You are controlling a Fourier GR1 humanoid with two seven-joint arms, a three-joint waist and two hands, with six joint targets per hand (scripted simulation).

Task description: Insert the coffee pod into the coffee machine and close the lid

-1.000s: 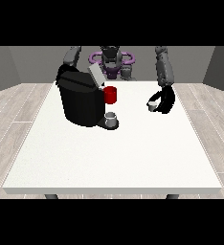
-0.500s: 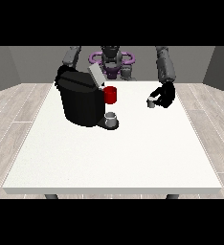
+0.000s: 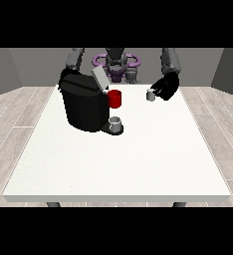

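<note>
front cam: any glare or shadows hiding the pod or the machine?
Front view: light is even, no glare on the white table. The black coffee machine loses surface detail in its own darkness, though its raised lid reads pale. The small gray pod at the hand at the view's right stands out against the table; the dark fingers merge together.

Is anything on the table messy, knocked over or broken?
Nothing stands out. The coffee machine stands upright with its lid tipped open, a small cup sits on its tray, and the red pod holder sits above it. The hand at the view's right holds the small grey coffee pod. No spills show.
</note>
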